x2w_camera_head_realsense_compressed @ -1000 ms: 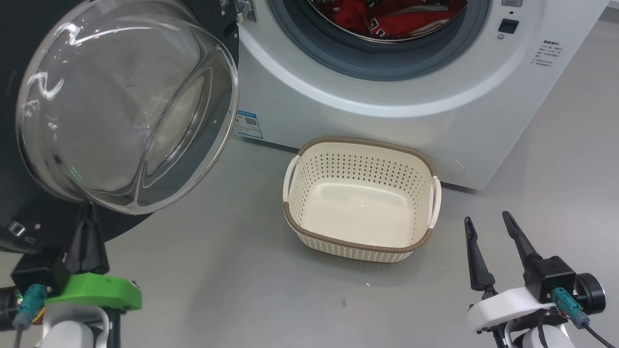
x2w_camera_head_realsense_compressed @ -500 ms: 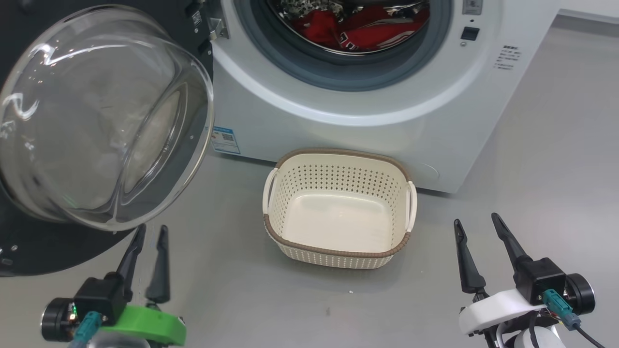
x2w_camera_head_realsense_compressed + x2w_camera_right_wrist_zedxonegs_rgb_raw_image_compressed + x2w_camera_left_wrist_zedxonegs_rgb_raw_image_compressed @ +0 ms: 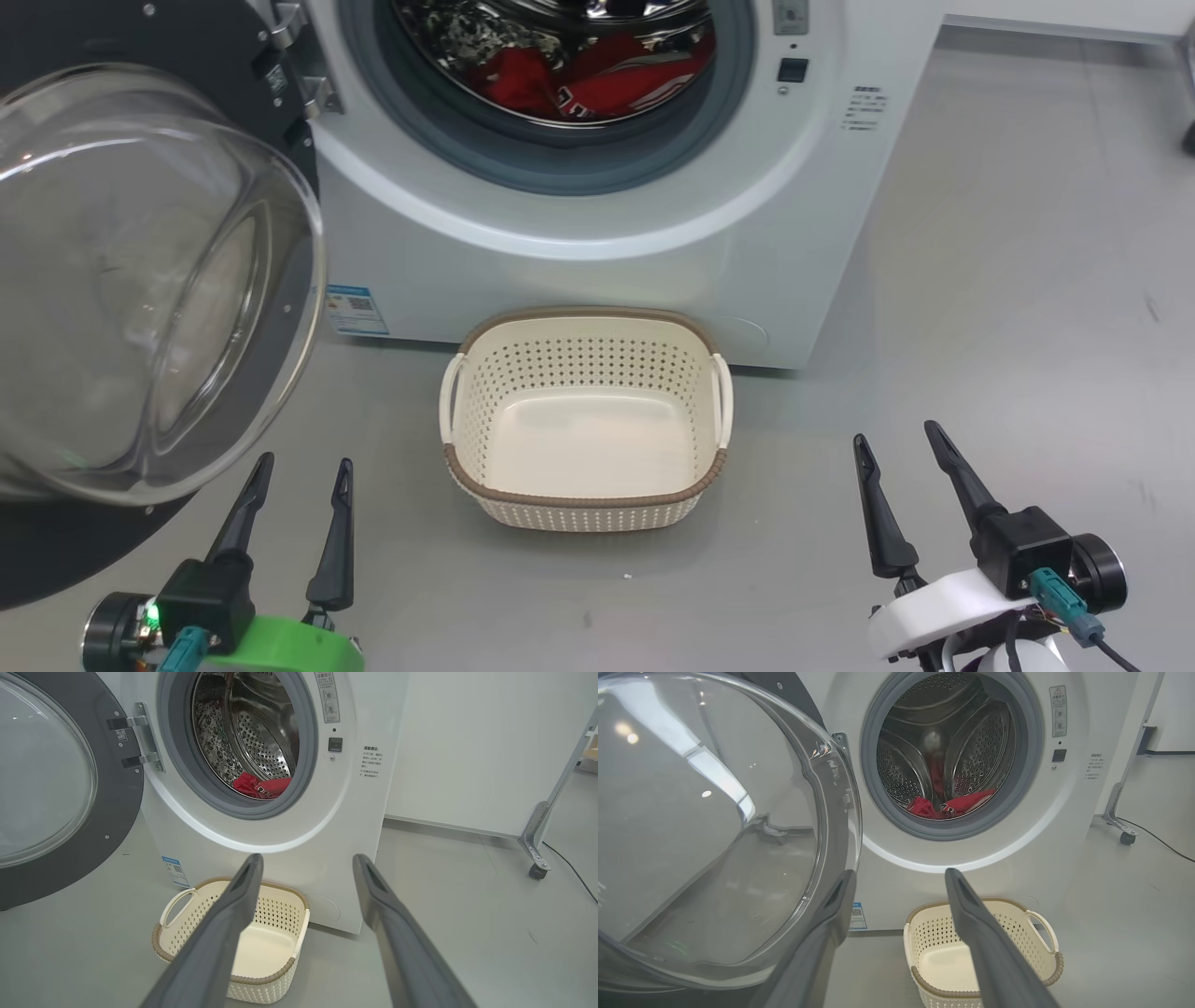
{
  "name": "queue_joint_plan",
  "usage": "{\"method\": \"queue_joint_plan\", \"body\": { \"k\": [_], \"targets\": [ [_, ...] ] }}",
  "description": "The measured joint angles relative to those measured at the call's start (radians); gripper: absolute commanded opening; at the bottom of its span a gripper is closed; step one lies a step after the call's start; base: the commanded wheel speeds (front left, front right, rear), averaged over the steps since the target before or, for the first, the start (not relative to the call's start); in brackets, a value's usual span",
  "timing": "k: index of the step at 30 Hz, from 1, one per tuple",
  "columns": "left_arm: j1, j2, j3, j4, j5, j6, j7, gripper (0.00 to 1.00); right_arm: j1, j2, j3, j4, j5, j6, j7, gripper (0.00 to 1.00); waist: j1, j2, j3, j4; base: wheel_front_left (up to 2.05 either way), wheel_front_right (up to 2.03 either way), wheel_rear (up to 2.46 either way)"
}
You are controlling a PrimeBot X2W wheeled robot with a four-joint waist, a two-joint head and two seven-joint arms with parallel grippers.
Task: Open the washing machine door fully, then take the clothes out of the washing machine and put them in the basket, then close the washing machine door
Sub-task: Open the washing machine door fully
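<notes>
The washing machine door (image 3: 140, 280), black with a bulging glass bowl, stands swung open at the left on its hinge. Red clothes (image 3: 579, 84) lie at the bottom of the steel drum of the white washing machine (image 3: 560, 243). The cream basket (image 3: 579, 373) sits empty on the floor just in front of the machine. My left gripper (image 3: 306, 460) is open and holds nothing, just below the door's lower edge and left of the basket. My right gripper (image 3: 894, 432) is open and holds nothing, to the right of the basket. The left wrist view shows the clothes (image 3: 952, 806) beyond the left gripper (image 3: 900, 871).
Grey floor (image 3: 980, 280) stretches to the right of the machine. A metal frame leg on a caster (image 3: 537, 858) with a black cable stands at the far right by a white wall. The open door (image 3: 42, 779) takes up the space left of the drum opening.
My left gripper has opened and drawn back from the door's lower edge. The head camera has turned, shifting the whole picture left. The right gripper stays open.
</notes>
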Motion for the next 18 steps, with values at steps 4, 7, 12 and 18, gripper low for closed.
{"method": "queue_joint_plan", "body": {
  "k": [4, 7, 12, 18],
  "targets": [
    [0.016, 0.0, 0.004, -0.009, 0.0, 0.012, 0.002, 1.0, 0.009, 0.001, 0.006, -0.01, 0.0, -0.001, 0.0, 1.0, 0.0, 0.0, -0.004, -0.036, 0.0, 0.0, 0.0],
    [0.022, -0.001, 0.006, -0.015, -0.001, 0.02, 0.009, 1.0, 0.013, 0.002, 0.006, -0.023, 0.0, -0.003, 0.0, 1.0, 0.0, 0.0, -0.005, -0.061, 0.0, 0.0, 0.0],
    [0.029, -0.002, 0.011, -0.021, -0.002, 0.031, 0.019, 1.0, 0.02, 0.004, 0.002, -0.042, 0.0, -0.019, 0.0, 1.0, 0.0, 0.0, -0.008, -0.1, 0.0, 0.0, 0.0],
    [0.045, -0.003, 0.012, -0.03, -0.003, 0.039, 0.028, 1.0, 0.037, 0.007, -0.007, -0.052, 0.0, -0.028, 0.0, 1.0, 0.0, 0.0, -0.01, -0.128, 0.0, 0.0, 0.0]
  ]
}}
